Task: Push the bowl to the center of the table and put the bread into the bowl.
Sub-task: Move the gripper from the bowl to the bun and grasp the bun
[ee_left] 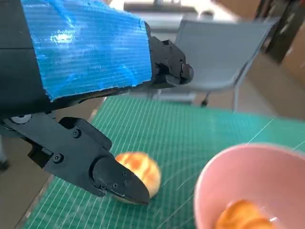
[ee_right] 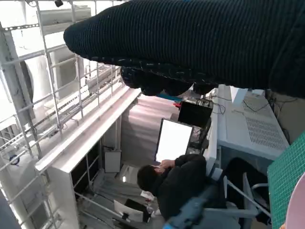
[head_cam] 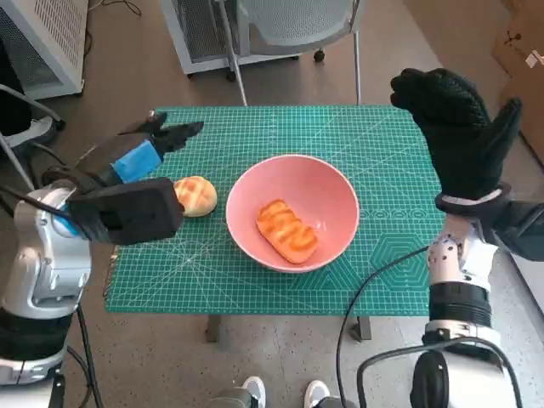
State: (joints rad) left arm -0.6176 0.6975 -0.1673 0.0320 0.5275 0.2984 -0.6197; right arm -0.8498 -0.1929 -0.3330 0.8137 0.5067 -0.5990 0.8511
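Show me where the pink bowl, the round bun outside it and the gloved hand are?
pink bowl (head_cam: 340, 189): head view, on its bare inner wall.
round bun (head_cam: 197, 195): head view, on its top crust.
right hand (head_cam: 459, 140): head view, on the middle of the black glove.

The left hand (ee_left: 90, 119) partly hides the round bun (ee_left: 143, 172).

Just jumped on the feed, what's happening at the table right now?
The pink bowl sits near the middle of the green mat with one bread piece already inside. A round bun lies on the mat beside the bowl. The left hand hovers over the bun, holding nothing. The right hand is raised, open.
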